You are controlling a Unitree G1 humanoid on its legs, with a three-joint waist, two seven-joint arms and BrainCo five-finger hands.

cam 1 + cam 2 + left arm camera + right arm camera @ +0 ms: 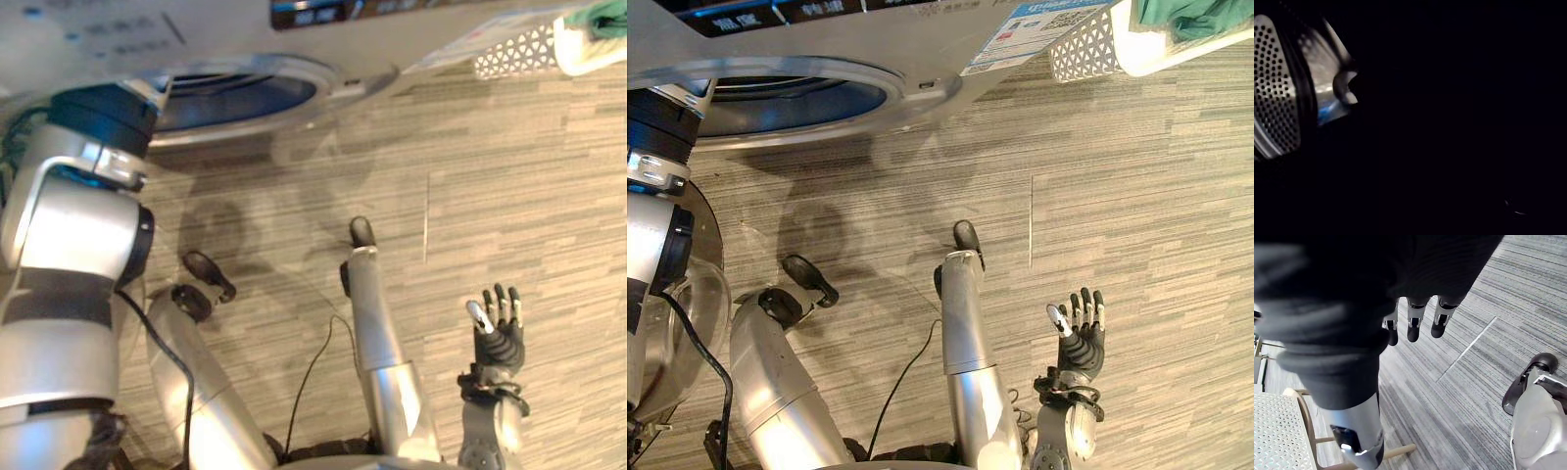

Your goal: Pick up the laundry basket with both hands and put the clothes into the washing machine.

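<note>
White, its wall pierced with triangles, the laundry basket [1087,54] sits at 1 o'clock by the grey washing machine [921,49], with green clothes [1190,18] inside. Right hand [1080,338] at 5 o'clock is spread and empty; left hand is inside the perforated metal drum [1276,98], state untellable

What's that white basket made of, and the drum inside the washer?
Basket: probably moulded plastic, matte white, its wall pierced with triangular cut-outs. Drum: likely steel, a shiny silver wall punched with rows of small round holes.

Laundry room: washing machine [931,49], laundry basket [1087,54], plank floor [1156,215].
</note>
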